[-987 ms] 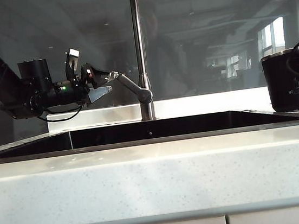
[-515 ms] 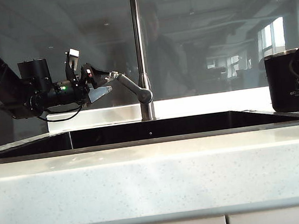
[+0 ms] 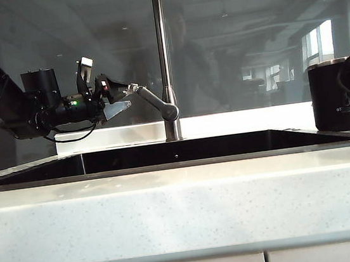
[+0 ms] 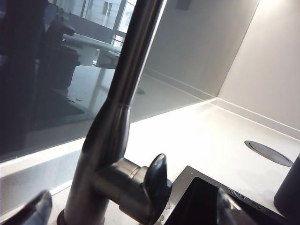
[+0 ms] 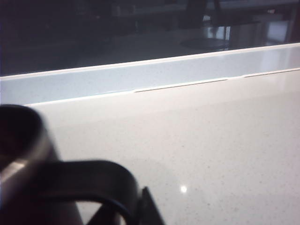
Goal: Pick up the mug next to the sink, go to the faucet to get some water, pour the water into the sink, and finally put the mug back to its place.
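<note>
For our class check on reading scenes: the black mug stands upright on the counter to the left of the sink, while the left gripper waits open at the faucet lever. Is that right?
Not quite. The exterior view shows the mug upright on the counter to the right of the sink, not the left. The rest holds: the left gripper waits open at the faucet lever.

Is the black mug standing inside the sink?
No, the mug stands upright on the counter, right of the sink.

A pale speckled countertop [image 3: 184,206] fronts a dark glass backsplash [image 3: 247,39] reflecting what may be bright windows.
</note>
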### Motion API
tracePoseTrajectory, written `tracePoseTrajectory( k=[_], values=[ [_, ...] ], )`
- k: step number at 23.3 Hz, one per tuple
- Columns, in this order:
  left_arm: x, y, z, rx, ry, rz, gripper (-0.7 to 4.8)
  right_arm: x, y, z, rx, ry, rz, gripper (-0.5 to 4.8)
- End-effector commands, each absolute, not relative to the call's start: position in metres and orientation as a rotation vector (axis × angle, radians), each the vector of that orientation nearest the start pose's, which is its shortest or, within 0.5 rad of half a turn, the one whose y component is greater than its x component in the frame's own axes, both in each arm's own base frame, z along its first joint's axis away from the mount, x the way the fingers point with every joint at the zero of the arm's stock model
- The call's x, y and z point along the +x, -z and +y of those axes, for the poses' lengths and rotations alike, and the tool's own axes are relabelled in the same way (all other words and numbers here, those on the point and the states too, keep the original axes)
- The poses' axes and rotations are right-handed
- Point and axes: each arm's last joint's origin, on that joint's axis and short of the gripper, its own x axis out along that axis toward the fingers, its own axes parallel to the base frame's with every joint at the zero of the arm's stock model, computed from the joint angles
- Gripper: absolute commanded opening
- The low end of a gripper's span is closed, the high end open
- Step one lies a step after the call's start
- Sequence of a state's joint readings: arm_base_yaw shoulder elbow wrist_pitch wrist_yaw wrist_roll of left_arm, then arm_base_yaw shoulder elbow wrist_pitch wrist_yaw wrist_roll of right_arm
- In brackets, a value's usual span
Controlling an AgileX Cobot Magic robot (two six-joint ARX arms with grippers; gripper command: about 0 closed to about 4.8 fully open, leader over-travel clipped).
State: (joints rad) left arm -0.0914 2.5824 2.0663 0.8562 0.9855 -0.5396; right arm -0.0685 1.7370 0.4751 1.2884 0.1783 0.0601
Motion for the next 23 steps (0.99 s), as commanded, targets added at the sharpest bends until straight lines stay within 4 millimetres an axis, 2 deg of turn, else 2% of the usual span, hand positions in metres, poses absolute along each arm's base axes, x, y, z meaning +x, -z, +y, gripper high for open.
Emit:
tracePoseTrajectory(
  k=[1,5,7,16,20,23],
  values=[
    [0.56,-0.207,-0.075,-0.317,1.126,-0.043,4.79,0.29,-0.154,-0.025,0.062,0.239,-0.057,0.68],
    [0.56,-0.208,-0.075,-0.316,1.126,-0.043,4.79,0.289,-0.153,-0.025,0.06,0.249,-0.054,0.72],
    [0.56,-0.208,-0.075,-0.316,1.126,-0.043,4.79,0.287,-0.151,-0.025,0.057,0.251,-0.041,0.93],
    [0.56,-0.208,-0.075,-0.316,1.126,-0.043,4.79,0.266,-0.144,-0.023,0.059,0.248,-0.065,0.96],
    [0.56,-0.208,-0.075,-0.32,1.127,-0.042,4.79,0.251,-0.144,-0.021,0.086,0.242,-0.061,0.95],
    [0.56,-0.208,-0.075,-0.396,1.131,0.007,4.79,0.228,-0.154,-0.016,0.156,0.218,-0.109,0.94]
  ],
)
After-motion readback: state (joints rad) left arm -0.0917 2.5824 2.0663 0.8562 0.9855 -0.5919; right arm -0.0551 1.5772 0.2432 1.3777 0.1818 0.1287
